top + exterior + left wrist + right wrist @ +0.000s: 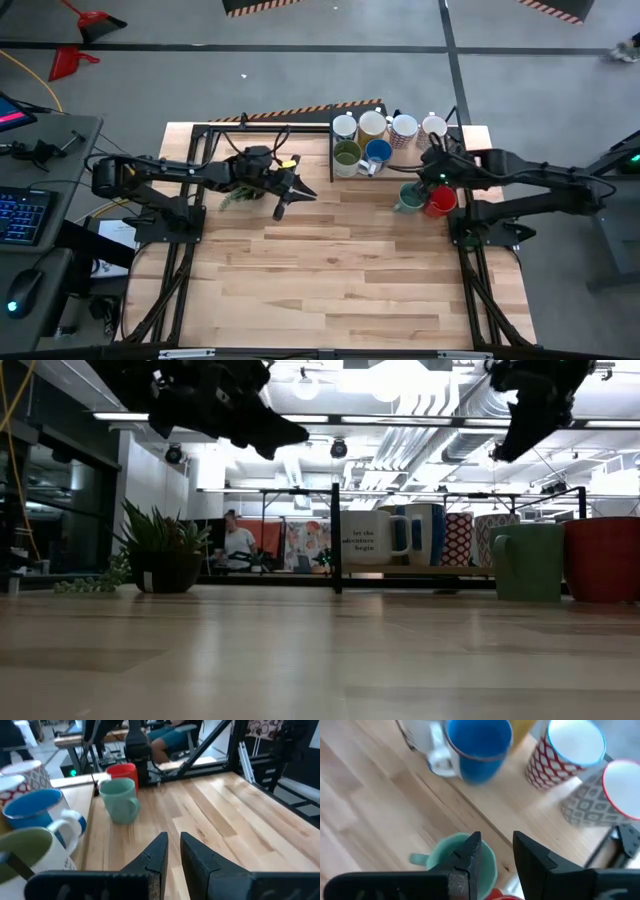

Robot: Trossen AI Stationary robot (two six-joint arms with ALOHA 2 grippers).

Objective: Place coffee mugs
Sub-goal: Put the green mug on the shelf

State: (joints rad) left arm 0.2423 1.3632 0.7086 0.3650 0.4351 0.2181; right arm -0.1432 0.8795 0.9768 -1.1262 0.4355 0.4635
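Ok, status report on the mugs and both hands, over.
Left hand empty, fingers barely apart, raised over mid-table. Right hand open, above teal mug and red mug. Six other mugs grouped at far edge. Nothing in the way.

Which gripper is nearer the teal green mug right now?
Right. The right gripper hangs just above the teal green mug, beside the red mug; the left gripper is well across the table.

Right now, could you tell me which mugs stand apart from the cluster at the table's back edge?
The teal green mug and the red mug: they stand side by side under the right gripper.
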